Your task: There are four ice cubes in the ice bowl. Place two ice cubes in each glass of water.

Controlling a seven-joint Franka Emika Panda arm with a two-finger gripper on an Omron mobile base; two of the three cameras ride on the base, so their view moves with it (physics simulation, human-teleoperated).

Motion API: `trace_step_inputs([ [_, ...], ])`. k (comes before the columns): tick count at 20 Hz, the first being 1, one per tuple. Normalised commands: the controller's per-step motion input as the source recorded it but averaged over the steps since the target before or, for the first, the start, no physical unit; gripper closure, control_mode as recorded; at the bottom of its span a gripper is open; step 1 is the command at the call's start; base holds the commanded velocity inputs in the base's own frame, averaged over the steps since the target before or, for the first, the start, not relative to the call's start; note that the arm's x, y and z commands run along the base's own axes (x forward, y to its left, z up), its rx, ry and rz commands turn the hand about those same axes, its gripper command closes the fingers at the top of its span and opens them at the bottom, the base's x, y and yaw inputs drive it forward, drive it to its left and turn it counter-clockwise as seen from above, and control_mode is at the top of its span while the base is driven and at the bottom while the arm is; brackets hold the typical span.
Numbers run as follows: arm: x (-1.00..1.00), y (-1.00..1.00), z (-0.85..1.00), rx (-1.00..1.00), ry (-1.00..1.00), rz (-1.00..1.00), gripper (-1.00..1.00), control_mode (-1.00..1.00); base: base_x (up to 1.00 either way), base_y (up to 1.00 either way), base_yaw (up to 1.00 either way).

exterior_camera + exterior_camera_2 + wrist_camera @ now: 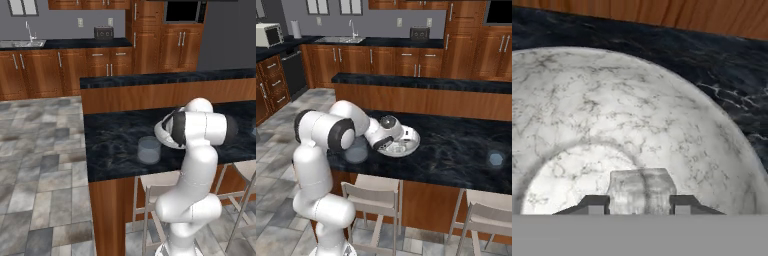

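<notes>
A: The claw (640, 202) was seen lowered into the ice bowl (677, 125) on the worktop (456, 145), its tips pressed against both sides of one ice cube (641, 190), apparently grasped. A straight lift would be advised.

B: Agreed. The nearer glass of water (149, 149) was shown by the left base view.

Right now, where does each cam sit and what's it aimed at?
Left base view: behind the arm to its left, looking forward and down at the counter and a glass; arm at lower right.
Right base view: behind the arm to its right, same counter, bowl and glass; arm at lower left.
Hand view: on the hand, looking into the bowl at an ice cube between the fingertips.
Both base views share counter and glass.
</notes>
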Motion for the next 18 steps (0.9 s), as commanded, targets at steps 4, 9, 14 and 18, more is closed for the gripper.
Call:
trace_step_inputs([
  [4, -0.23, 0.25, 0.97, 0.0, -0.2, -0.36, 1.0, -1.0, 0.0, 0.0, 0.0],
  [9, -0.07, 0.33, 1.0, 0.0, -0.07, -0.16, 1.0, -1.0, 0.0, 0.0, 0.0],
  [14, -0.06, 0.08, 1.0, 0.0, 0.0, -0.03, 1.0, -1.0, 0.0, 0.0, 0.0],
  [18, -0.02, 0.0, 1.0, 0.04, 0.0, 0.0, 1.0, -1.0, 0.0, 0.0, 0.0],
])
